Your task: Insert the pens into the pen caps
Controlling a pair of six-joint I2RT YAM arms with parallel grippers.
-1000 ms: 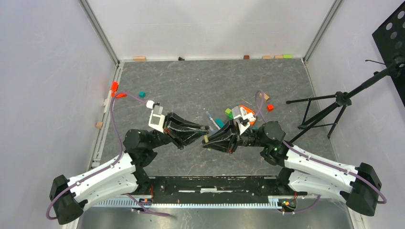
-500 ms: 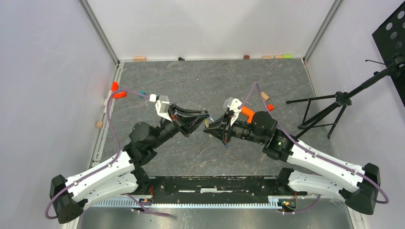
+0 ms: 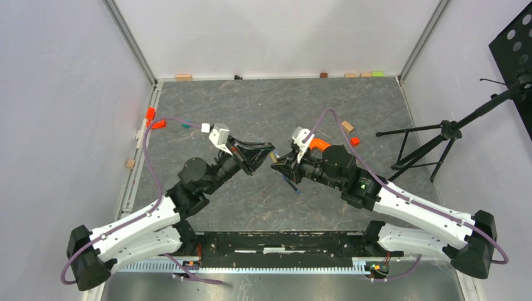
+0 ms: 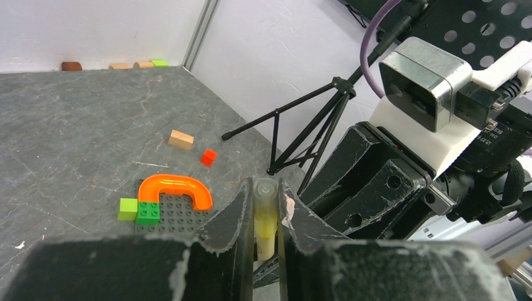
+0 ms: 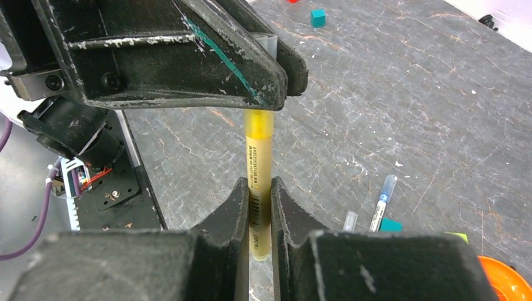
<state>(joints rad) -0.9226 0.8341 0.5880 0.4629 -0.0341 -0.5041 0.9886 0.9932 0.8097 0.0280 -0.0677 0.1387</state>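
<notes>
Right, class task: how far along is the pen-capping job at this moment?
Done: nothing clearly finished. In hand: the right end effector grips the yellow pen, its tip meeting a cap pinched in the left end effector; whether it is seated is hidden. Still to do: the white-and-blue pen and a small grey cap lie loose on the table.

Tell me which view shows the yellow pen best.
Right wrist: the yellow pen shows its printed barrel lengthwise, clamped in the right jaws and running up behind the left jaws. Left wrist shows only a yellow stretch, seemingly inside the pen cap between its own jaws. Top external: just a yellowish speck.
</notes>
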